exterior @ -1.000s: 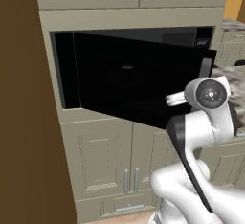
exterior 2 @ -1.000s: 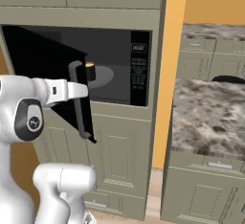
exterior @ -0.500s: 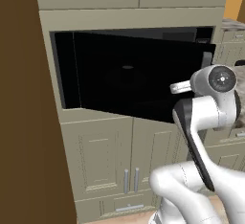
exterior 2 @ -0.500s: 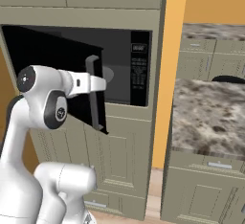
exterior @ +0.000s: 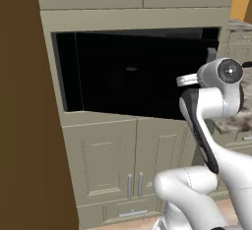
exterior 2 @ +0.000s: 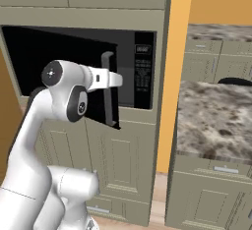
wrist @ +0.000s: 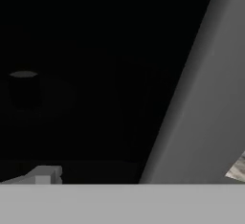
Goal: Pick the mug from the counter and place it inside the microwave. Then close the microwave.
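We cannot tell how far our pincer point(exterior 2: 118, 80) is open; it sits against the grey bar handle point(exterior 2: 107, 89) of the microwave point(exterior 2: 142, 71) door point(exterior: 133, 84), which stands partly ajar. Through the dark glass we see the mug point(wrist: 24, 88) inside. The stone table point(exterior 2: 216, 121) lies to the right.

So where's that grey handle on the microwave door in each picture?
Left base view: the microwave handle is a short grey stub at right, just above the arm.
Right base view: handle is an upright bar at centre, crossed by the arm.
Hand view: handle is the broad slanted bar at right.
Shared landmark: the door's dark glass beside it.
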Controlling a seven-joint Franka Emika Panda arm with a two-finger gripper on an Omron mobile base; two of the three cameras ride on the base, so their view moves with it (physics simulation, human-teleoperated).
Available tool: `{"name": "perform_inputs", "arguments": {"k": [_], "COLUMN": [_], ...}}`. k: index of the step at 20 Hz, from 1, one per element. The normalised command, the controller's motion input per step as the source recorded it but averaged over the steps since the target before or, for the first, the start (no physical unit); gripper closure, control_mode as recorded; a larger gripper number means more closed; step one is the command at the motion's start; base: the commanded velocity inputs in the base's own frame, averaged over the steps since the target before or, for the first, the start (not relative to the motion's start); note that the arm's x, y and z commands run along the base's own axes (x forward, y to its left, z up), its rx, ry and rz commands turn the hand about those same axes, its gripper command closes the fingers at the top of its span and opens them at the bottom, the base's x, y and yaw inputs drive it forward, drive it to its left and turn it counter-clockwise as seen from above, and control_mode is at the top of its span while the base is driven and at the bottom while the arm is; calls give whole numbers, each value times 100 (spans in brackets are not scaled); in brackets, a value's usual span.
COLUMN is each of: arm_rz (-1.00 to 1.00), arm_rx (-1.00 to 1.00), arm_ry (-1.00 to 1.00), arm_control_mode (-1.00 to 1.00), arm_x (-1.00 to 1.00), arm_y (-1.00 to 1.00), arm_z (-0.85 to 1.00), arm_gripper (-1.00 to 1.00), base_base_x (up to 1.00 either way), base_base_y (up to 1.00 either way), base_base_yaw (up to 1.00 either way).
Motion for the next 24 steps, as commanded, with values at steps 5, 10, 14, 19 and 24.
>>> {"name": "perform_inputs", "arguments": {"k": [5, 10, 14, 19, 24], "arm_rz": [0, 0, 0, 0, 0], "arm_rx": [3, 2, 3, 3, 3], "arm_ry": [0, 0, 0, 0, 0], "arm_control_mode": [-100, -100, -100, -100, -100], "arm_x": [61, 56, 53, 55, 56], "arm_y": [0, 0, 0, 0, 0], "arm_z": [0, 0, 0, 0, 0], "arm_gripper": [-100, -100, -100, -100, -100], "base_base_x": [0, 0, 0, 0, 0], "base_base_y": [0, 0, 0, 0, 0], "base_base_yaw": [0, 0, 0, 0, 0]}}
